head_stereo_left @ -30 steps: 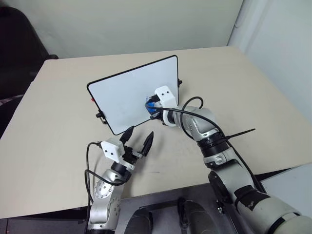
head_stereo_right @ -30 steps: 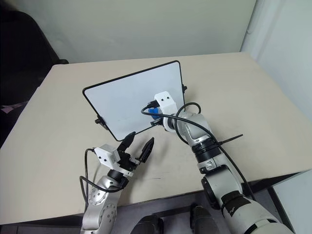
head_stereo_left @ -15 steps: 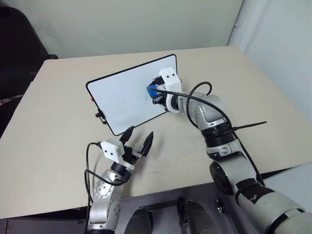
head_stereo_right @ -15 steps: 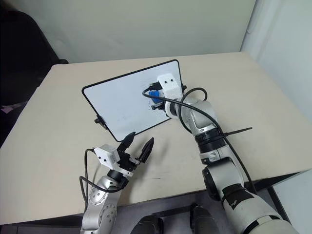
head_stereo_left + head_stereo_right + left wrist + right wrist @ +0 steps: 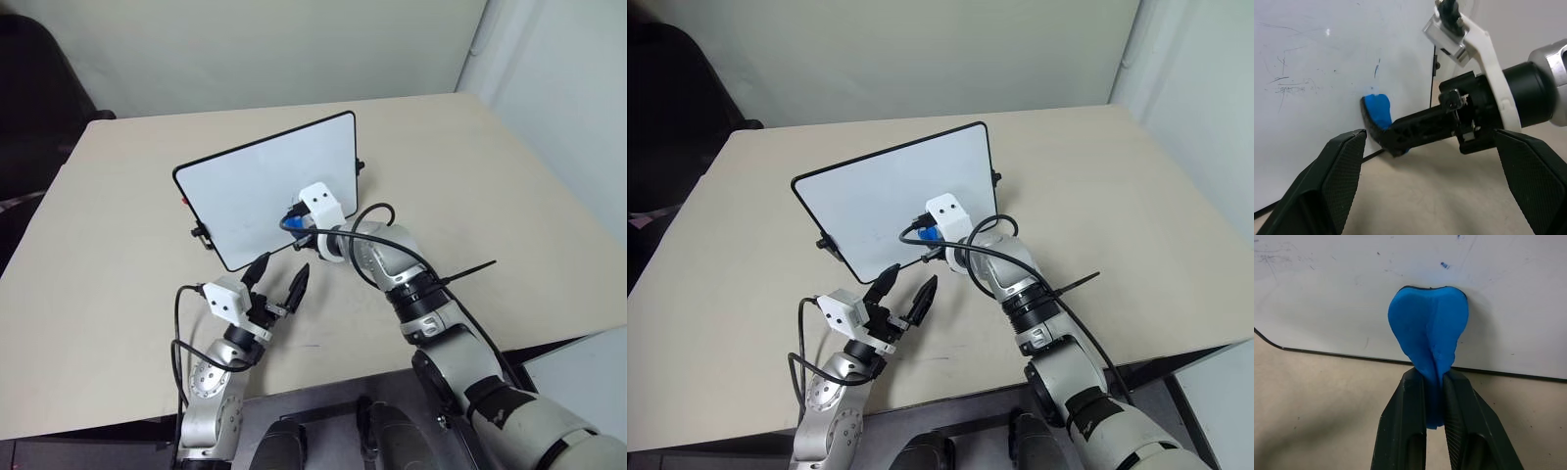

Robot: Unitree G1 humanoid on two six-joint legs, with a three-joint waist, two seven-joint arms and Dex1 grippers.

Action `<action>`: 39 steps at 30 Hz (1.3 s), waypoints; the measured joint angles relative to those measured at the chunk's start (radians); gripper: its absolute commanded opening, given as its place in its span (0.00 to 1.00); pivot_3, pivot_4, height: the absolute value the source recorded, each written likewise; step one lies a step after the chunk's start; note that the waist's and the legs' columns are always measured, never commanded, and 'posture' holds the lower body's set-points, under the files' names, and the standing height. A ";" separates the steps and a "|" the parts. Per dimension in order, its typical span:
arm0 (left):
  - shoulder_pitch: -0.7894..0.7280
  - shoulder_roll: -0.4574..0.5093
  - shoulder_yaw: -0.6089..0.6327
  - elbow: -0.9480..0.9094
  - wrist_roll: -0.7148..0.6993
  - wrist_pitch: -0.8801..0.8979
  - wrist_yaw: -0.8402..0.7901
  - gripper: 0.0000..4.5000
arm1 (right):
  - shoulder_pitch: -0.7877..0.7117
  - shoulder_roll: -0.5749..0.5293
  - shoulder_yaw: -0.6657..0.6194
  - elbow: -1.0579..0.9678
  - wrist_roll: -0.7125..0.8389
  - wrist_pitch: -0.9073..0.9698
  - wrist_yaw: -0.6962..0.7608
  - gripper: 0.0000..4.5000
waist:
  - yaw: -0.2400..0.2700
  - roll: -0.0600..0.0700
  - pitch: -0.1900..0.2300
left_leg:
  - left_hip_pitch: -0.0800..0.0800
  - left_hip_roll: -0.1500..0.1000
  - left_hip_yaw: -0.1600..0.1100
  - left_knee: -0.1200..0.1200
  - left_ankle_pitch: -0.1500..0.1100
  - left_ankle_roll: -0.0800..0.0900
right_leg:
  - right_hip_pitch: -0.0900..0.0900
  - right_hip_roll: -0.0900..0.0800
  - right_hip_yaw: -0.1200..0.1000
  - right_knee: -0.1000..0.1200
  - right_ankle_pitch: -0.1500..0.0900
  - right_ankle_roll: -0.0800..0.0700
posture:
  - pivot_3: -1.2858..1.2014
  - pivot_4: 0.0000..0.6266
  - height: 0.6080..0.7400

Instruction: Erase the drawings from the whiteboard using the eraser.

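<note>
**Operator:** I have the table (image 5: 118, 245) in view, with the board (image 5: 245, 191) propped at a tilt on it, nearer the far side. My right gripper (image 5: 1434, 382) is clamped on the eraser (image 5: 1429, 330), and the eraser's pad is pressed against the board just inside its near edge, toward the right-hand corner.

**Observer:** Condition of the grip?

**Operator:** The fingers pinch the eraser at its narrow tail and it is visibly squashed between them. Risk one: a hard sideways stroke may twist the eraser out of that pinch, because so little of it is held.

**Observer:** And the board itself?

**Operator:** Nothing holds it down. My left gripper (image 5: 279, 279) hangs over the table near the board's near edge with its jaws apart, touching nothing. Risk two: wiping pressure may push the board along the table instead of cleaning it.

**Observer:** What is left to erase?

**Operator:** A short blue stroke (image 5: 1376, 68) sits just beyond the eraser, and faint grey traces (image 5: 1288, 83) lie further along the board. Risk three: the eraser is close to the frame, so a stroke toward me would run it off the edge and catch on the rim. Risk four: light contact would smear the marks, not lift them.
</note>
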 measured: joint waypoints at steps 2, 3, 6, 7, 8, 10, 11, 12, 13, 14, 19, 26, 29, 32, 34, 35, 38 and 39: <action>0.000 0.000 0.000 0.000 0.000 0.000 0.000 1.00 | -0.007 -0.007 -0.002 0.007 0.000 0.000 0.001 0.05 | 0.000 0.000 0.000 | 0.000 0.000 0.000 0.000 0.000 0.000 | 0.000 0.000 0.000 0.000 0.000 0.000 | 0.52 0.24 0.98; -0.001 0.000 0.000 0.001 0.000 0.000 0.000 1.00 | -0.019 -0.014 -0.005 0.018 0.001 0.000 0.002 0.05 | 0.000 0.000 0.000 | 0.000 0.000 0.000 0.000 0.000 0.000 | 0.000 0.000 0.000 0.000 0.000 0.000 | 0.52 0.24 0.98; -0.006 0.000 0.001 0.008 0.000 -0.001 0.000 1.00 | -0.057 -0.029 -0.021 0.027 0.003 -0.001 0.006 0.05 | 0.000 0.000 0.000 | -0.001 0.000 0.000 0.000 0.000 0.000 | 0.000 0.000 0.000 0.000 0.000 0.000 | 0.52 0.24 0.98; -0.007 0.000 0.001 0.009 0.000 -0.001 0.000 1.00 | -0.071 -0.033 -0.033 0.034 0.003 -0.003 0.006 0.05 | 0.000 0.000 0.000 | -0.001 0.000 0.000 0.000 0.000 0.000 | 0.000 0.000 0.000 0.000 0.000 0.000 | 0.52 0.24 0.98; -0.009 0.000 0.001 0.010 0.000 -0.001 0.000 1.00 | -0.086 -0.036 -0.042 0.045 0.003 -0.007 0.006 0.05 | 0.000 0.000 0.000 | -0.001 0.000 0.000 0.000 0.000 0.000 | 0.000 0.000 0.000 0.000 0.000 0.001 | 0.52 0.24 0.98; -0.014 0.000 0.001 0.016 0.000 -0.002 0.000 1.00 | -0.107 -0.042 -0.049 0.065 0.003 -0.019 0.006 0.05 | 0.000 0.000 0.000 | -0.001 0.000 0.000 0.000 0.001 0.000 | -0.001 0.000 0.000 0.000 0.000 0.001 | 0.52 0.24 0.98; -0.016 0.000 0.001 0.018 0.000 -0.002 0.000 1.00 | -0.113 -0.043 -0.051 0.070 0.003 -0.025 0.007 0.05 | 0.000 0.000 0.000 | -0.001 0.000 0.000 0.000 0.001 0.000 | -0.001 0.000 0.000 0.000 0.000 0.001 | 0.52 0.24 0.98; -0.016 -0.001 0.001 0.020 0.000 -0.002 -0.001 1.00 | -0.119 -0.044 -0.054 0.073 0.003 -0.027 0.007 0.05 | 0.000 0.000 0.000 | -0.001 0.000 0.000 0.000 0.001 0.000 | -0.001 0.000 0.000 0.000 0.000 0.001 | 0.52 0.24 0.98; -0.016 -0.001 0.001 0.021 0.000 -0.002 -0.001 1.00 | -0.126 -0.045 -0.059 0.075 0.003 -0.027 0.007 0.05 | 0.000 0.000 0.000 | -0.001 0.000 0.000 0.000 0.002 0.000 | -0.001 0.000 0.000 0.000 0.000 0.001 | 0.52 0.24 0.98; -0.016 -0.001 0.001 0.021 0.000 -0.002 -0.001 1.00 | -0.136 -0.047 -0.063 0.075 0.004 -0.027 0.008 0.05 | 0.000 0.000 0.000 | -0.001 0.000 0.000 0.000 0.002 0.000 | -0.001 0.000 0.000 0.000 0.000 0.001 | 0.52 0.24 0.98; -0.016 -0.002 0.001 0.022 0.000 -0.002 -0.001 1.00 | -0.158 -0.049 -0.075 0.055 0.004 -0.039 0.010 0.05 | -0.002 0.000 0.000 | 0.000 0.000 0.000 0.000 0.003 0.000 | -0.002 0.001 0.000 0.000 0.002 0.002 | 0.52 0.24 0.98; -0.013 -0.001 0.003 0.022 -0.002 -0.003 -0.001 1.00 | -0.158 -0.032 -0.079 0.048 0.006 -0.039 0.012 0.05 | -0.004 0.000 0.000 | -0.001 0.000 0.000 0.000 0.003 0.000 | -0.003 0.001 0.000 0.000 0.002 0.002 | 0.52 0.24 0.98; -0.007 -0.002 0.002 0.022 -0.002 -0.003 0.000 1.00 | -0.154 -0.022 -0.079 0.044 0.004 -0.039 0.012 0.05 | -0.006 0.000 0.000 | -0.001 0.001 0.000 -0.001 0.003 0.000 | -0.003 0.001 0.000 0.000 0.002 0.002 | 0.52 0.24 0.98; -0.004 -0.001 0.003 0.022 -0.002 -0.002 0.000 1.00 | -0.142 0.000 -0.072 0.037 0.001 -0.045 0.012 0.05 | -0.010 0.000 0.000 | -0.001 0.001 0.000 -0.001 0.003 0.000 | -0.004 0.002 0.000 0.000 0.002 0.001 | 0.52 0.24 0.98; -0.004 -0.001 0.003 0.022 -0.003 -0.002 0.000 1.00 | -0.127 0.020 -0.054 0.043 -0.007 -0.063 0.011 0.05 | -0.011 0.000 0.000 | 0.000 0.002 0.001 -0.001 0.003 -0.001 | -0.004 0.002 0.000 0.001 0.002 0.001 | 0.52 0.24 0.98; -0.004 -0.001 0.003 0.022 -0.003 -0.002 0.000 1.00 | -0.120 0.031 -0.044 0.053 -0.010 -0.074 0.011 0.05 | -0.012 0.000 0.000 | 0.000 0.003 0.001 -0.001 0.003 -0.001 | -0.004 0.003 0.000 0.001 0.002 0.001 | 0.52 0.24 0.98; -0.004 -0.001 0.004 0.022 -0.004 -0.003 0.000 1.00 | -0.105 0.057 -0.024 0.093 -0.026 -0.098 0.011 0.05 | -0.012 0.000 0.000 | 0.000 0.004 0.001 0.000 0.003 -0.001 | -0.004 0.004 0.000 0.001 0.003 0.000 | 0.52 0.24 0.98; -0.004 -0.001 0.005 0.022 -0.004 -0.004 0.001 1.00 | -0.103 0.063 -0.018 0.105 -0.029 -0.105 0.011 0.05 | -0.012 0.000 0.000 | 0.000 0.004 0.001 0.000 0.003 -0.001 | -0.004 0.004 0.000 0.001 0.003 0.000 | 0.52 0.24 0.98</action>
